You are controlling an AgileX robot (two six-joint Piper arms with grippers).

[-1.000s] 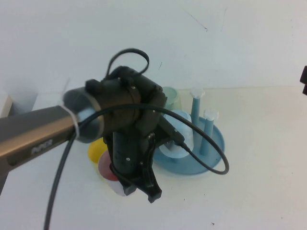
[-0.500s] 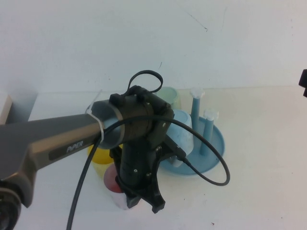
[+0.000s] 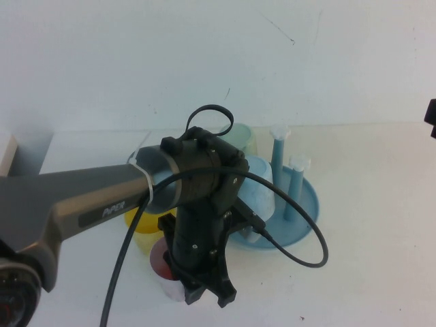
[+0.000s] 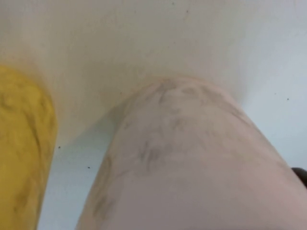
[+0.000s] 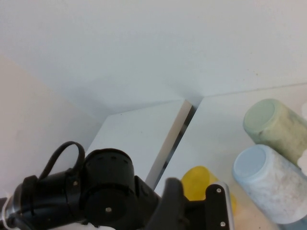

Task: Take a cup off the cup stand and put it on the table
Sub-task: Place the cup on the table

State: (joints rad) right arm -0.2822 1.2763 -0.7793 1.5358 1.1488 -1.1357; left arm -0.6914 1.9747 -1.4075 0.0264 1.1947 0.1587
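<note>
the left gripper (image 3: pixel 208 294) is opening around the cup (image 3: pixel 163 262), which sits between its fingers low over the table (image 3: pixel 368 286). just beyond it stands the yellow cup (image 3: pixel 139 223), then the cup stand (image 3: pixel 303 221) with the light blue cup (image 3: pixel 259 187). the right gripper shows nowhere.

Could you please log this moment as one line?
left claw: opening around cup, by stand | right claw: unseen
</note>
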